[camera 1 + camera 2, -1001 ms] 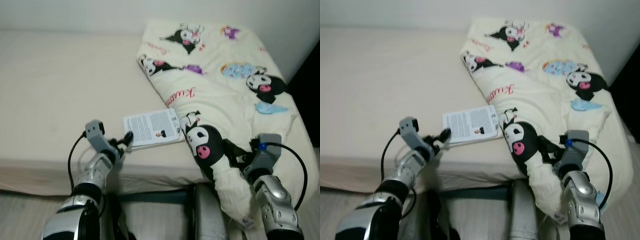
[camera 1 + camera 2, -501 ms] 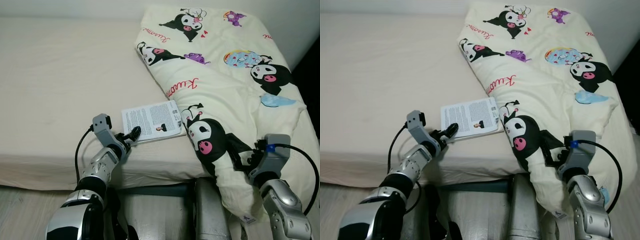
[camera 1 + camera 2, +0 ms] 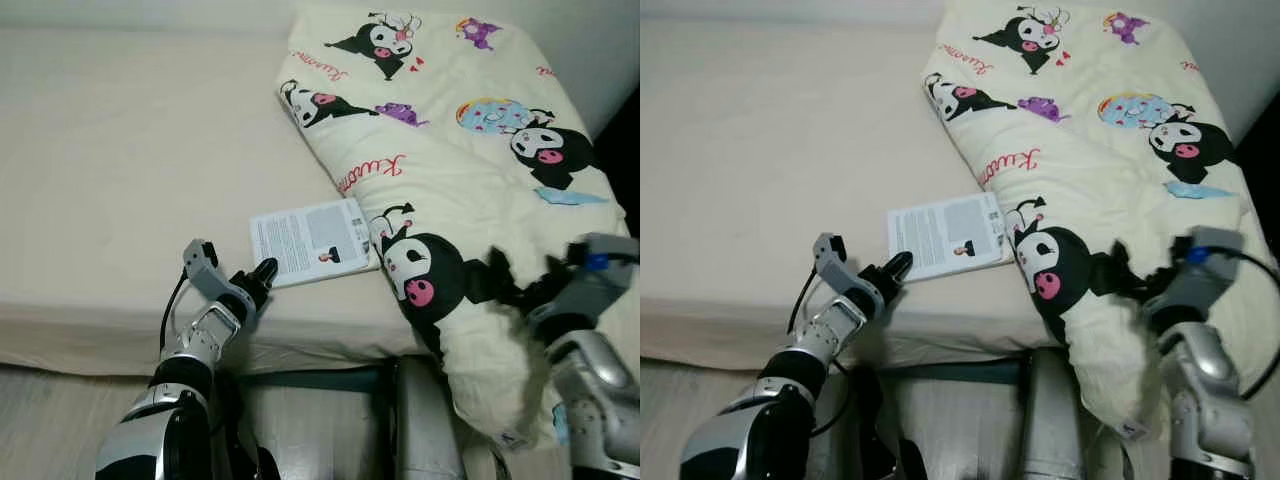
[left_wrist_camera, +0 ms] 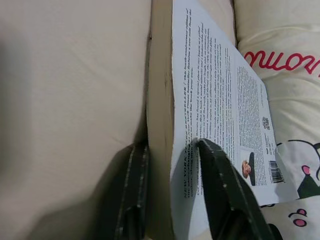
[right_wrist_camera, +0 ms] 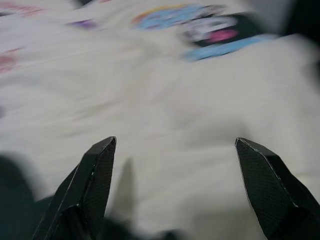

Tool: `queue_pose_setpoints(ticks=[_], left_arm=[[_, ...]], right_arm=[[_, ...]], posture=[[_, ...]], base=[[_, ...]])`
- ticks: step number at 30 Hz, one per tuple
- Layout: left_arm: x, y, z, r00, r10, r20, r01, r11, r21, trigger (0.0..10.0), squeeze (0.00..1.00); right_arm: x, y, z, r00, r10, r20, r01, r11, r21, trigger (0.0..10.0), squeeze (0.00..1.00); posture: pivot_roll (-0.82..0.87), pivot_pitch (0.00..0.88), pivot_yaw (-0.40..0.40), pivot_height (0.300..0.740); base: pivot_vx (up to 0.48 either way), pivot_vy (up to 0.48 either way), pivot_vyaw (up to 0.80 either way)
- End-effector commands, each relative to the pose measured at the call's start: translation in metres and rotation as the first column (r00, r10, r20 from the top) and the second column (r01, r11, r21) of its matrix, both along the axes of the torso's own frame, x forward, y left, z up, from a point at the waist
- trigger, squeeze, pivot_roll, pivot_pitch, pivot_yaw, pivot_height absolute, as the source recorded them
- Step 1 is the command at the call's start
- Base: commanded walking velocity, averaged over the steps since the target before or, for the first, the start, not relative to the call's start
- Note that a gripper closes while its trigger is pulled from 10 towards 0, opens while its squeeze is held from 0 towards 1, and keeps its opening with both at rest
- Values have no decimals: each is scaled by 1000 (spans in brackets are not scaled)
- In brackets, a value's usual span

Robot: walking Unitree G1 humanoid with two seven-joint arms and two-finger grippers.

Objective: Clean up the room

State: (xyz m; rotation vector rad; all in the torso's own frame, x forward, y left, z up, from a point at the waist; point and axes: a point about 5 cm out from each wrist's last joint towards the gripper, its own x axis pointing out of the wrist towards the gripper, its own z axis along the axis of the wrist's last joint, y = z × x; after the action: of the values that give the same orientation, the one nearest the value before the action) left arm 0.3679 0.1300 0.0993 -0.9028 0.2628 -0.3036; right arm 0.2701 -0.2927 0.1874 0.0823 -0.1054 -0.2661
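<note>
Bed (image 3: 120, 180): cream sheet, smooth and bare across its left part, front edge running along the lower part of the head views. Left gripper (image 3: 262, 273): at the bed's front edge, reaching up from below; in the left wrist view its two black fingers (image 4: 220, 175) straddle the near edge of the book, one finger on the printed cover, the other against the sheet-side of the page block, so it is grasping the book by that edge. Book (image 3: 315, 240): a paperback lying flat on the sheet, back cover up, white with dense black text, a small portrait photo and a barcode near one corner; its right edge touches the blanket. Blanket (image 3: 470, 170): pale yellow quilt printed with black-and-pink cartoon figures, red script lettering and a blue patch, spread over the right part of the bed from the wall down over the front edge, where it hangs toward the floor. Right gripper (image 5: 180, 165): at the blanket's lower right area; fingers spread wide apart, released, with blurred blanket fabric beyond them and nothing between them.
</note>
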Motion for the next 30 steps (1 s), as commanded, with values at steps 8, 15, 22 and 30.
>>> queue_pose_setpoints(ticks=[8,15,22,30], left_arm=[[-5,6,-7,999,-20,-32,19,999,-39,0,0],[-4,15,3,999,-32,25,32,999,-17,0,0],[7,41,57,976,29,218,-27,1000,-13,0,0],[1,53,120,907,-8,420,15,1000,-12,0,0]], right_arm=[[-35,-49,-16,959,-266,-94,265,964,-28,10000,0],[-29,-23,-37,992,-103,-74,114,979,170,10000,0],[-18,-10,-43,1000,-29,-12,31,960,280,10000,0],[-23,-20,-57,997,-75,-15,75,921,382,10000,0]], posture=[[-176,326,51,473],[-146,303,67,473],[-109,283,72,473],[-92,256,81,473]], base=[[0,0,0],[0,0,0],[0,0,0],[0,0,0]])
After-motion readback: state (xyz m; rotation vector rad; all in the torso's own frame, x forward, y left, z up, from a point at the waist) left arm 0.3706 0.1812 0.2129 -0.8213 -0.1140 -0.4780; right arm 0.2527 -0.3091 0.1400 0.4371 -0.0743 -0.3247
